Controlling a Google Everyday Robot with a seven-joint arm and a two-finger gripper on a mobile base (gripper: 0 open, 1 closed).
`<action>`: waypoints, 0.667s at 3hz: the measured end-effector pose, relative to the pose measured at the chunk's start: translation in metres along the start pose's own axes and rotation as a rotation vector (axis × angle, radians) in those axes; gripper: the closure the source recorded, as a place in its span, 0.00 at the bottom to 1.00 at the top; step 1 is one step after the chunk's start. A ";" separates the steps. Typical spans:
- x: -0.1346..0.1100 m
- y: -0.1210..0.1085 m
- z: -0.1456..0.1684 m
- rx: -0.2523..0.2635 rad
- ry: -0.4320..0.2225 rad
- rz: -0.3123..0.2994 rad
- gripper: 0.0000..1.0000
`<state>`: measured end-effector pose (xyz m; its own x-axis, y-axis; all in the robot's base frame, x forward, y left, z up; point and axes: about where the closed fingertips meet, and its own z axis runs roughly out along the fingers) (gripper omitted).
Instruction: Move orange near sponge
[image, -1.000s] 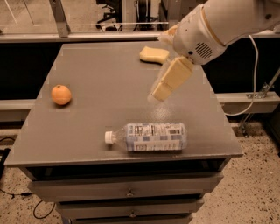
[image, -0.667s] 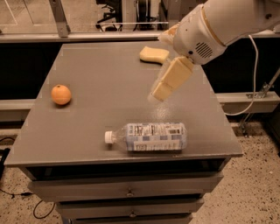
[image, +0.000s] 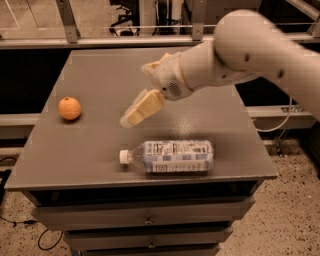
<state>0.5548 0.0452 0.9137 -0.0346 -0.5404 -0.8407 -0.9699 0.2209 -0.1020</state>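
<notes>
Camera view: the orange is not yet grasped, and the approach is the step in hand

Nearest us, a plastic bottle (image: 172, 156) lies on its side along the front edge of the desk (image: 100, 75), cap to the left. It has no part in the task. Just beyond it the tool (image: 141, 108) hangs over the middle of the desk, angled down and to the left. It is open, and it carries nothing of the task. At about the same depth the orange (image: 69, 108) sits alone on the desk by the left edge, well apart from the tool. Farther back the white arm (image: 240, 55) crosses in from the right and covers the far middle of the desk. We cannot pick out the sponge for certain. A pale scrap behind the wrist may be it or may be part of the tool.

We judge the task barely begun. Next the tool must travel left, settle over the orange and close on it without rolling it away, then carry it toward the sponge while staying clear of the bottle
</notes>
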 end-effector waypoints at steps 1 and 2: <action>-0.001 -0.008 0.045 -0.032 -0.085 0.035 0.00; -0.012 -0.003 0.086 -0.089 -0.154 0.037 0.00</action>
<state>0.5791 0.1212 0.8782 -0.0403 -0.4010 -0.9152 -0.9863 0.1624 -0.0277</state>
